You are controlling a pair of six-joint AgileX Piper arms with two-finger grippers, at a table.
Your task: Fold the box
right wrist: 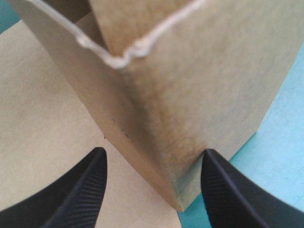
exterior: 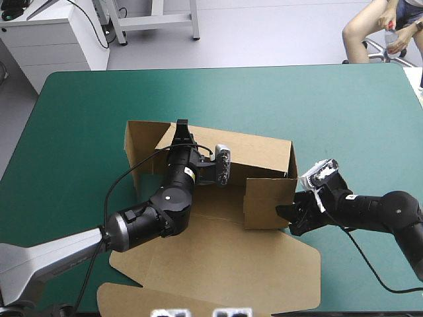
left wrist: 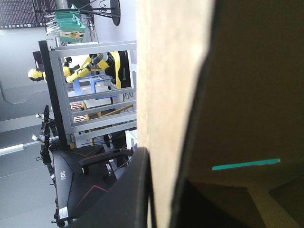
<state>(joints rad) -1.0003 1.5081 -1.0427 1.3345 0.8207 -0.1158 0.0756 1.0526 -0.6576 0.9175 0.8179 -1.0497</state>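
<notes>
While the left tool [exterior: 180, 129] is clamped on the rear wall of the box [exterior: 264, 155] at frame centre, the right tool [right wrist: 153, 153], fingers apart, straddles its front-right corner on the counter [exterior: 79, 119].

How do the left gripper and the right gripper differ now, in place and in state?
The left gripper is at the top edge of the far wall of the box; the right gripper is at its near right corner. The left gripper is all but shut on the wall's sheet; the right gripper is open, one finger on each side of the corner. Both are at raised walls.
</notes>
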